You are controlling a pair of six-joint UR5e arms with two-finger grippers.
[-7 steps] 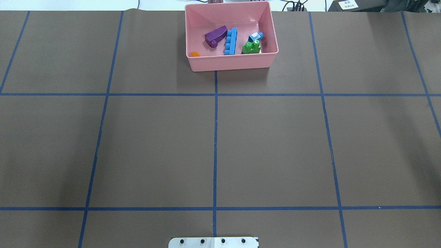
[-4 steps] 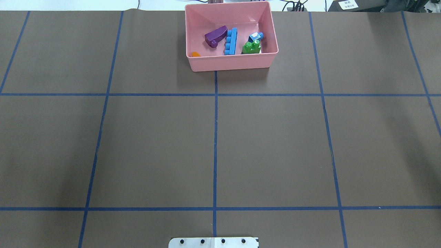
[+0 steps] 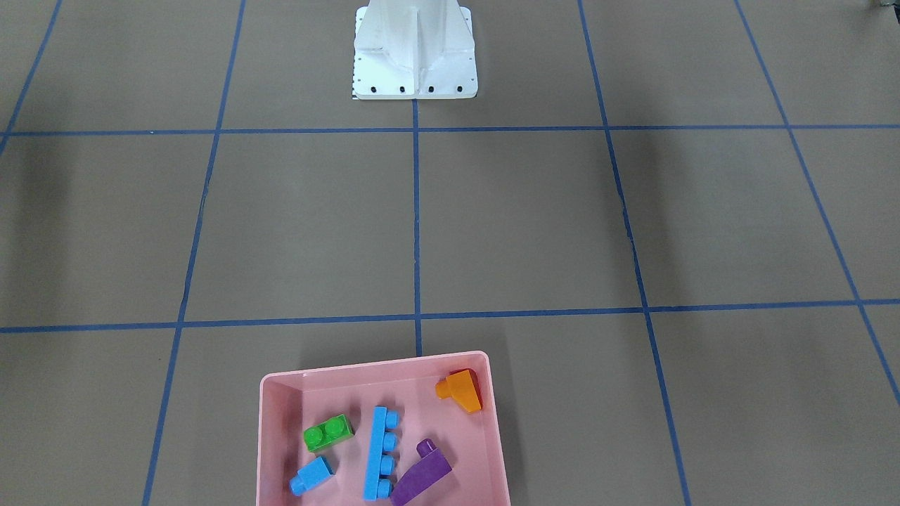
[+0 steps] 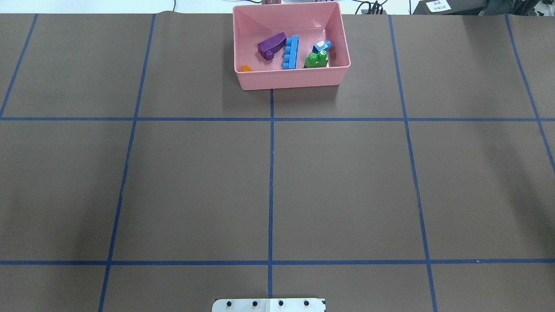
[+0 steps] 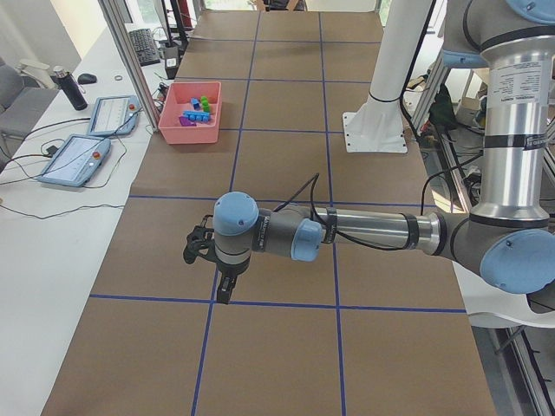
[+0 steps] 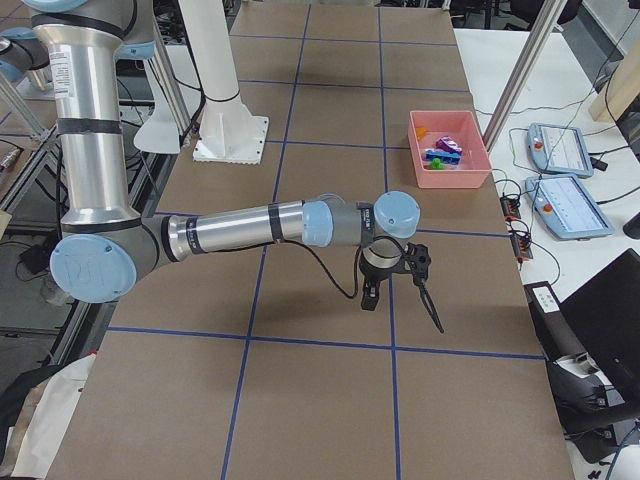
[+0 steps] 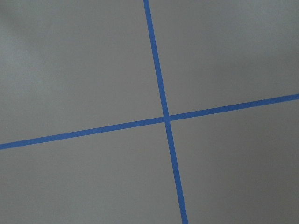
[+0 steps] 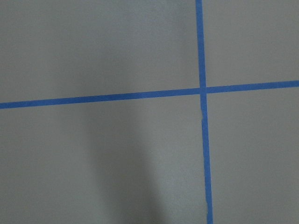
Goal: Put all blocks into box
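The pink box (image 4: pixel 290 79) stands at the table's far middle edge; it also shows in the front view (image 3: pixel 373 366). All blocks lie inside it: purple sloped block (image 4: pixel 272 44), long light-blue bar (image 4: pixel 291 53), green block (image 4: pixel 316 60), small light-blue cube (image 4: pixel 321 46), orange block (image 4: pixel 246 68). My left gripper (image 5: pixel 212 267) and right gripper (image 6: pixel 400 290) show only in the side views, hanging above bare table far from the box. I cannot tell whether they are open or shut. Nothing shows in either.
The white pedestal base (image 3: pixel 415 56) stands at the robot's side of the table. Blue tape lines (image 4: pixel 271 173) grid the brown table. Two control tablets (image 5: pixel 74 160) lie on the side bench beyond the box. Both wrist views show only table and tape.
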